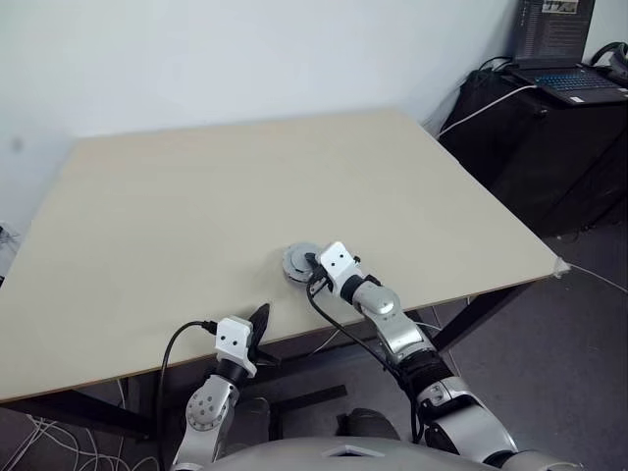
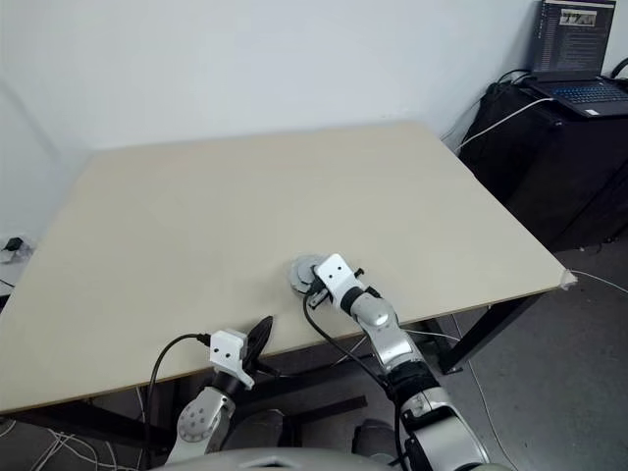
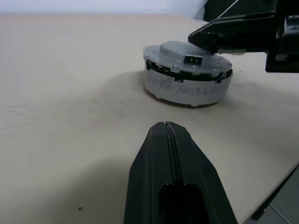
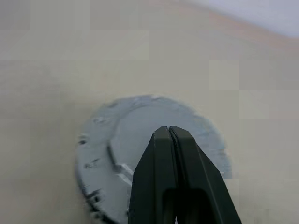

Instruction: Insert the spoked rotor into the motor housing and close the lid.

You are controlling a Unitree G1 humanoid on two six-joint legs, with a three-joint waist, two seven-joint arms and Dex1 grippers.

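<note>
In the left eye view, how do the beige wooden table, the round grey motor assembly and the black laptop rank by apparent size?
1. Beige wooden table.
2. Black laptop, though it is farther away.
3. Round grey motor assembly.

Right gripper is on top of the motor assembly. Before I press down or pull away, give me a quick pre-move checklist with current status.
1. Lid on the motor housing: ok, it sits on top.
2. Lid fully seated all round: cannot tell; a dark seam shows under its edge.
3. Right gripper shut, tip over the lid: ok.
4. Left gripper shut, apart from the housing: ok.
5. Spoked rotor inside: cannot tell, lid hides it.
6. Housing flat on the table, back from the near edge: ok.
</note>
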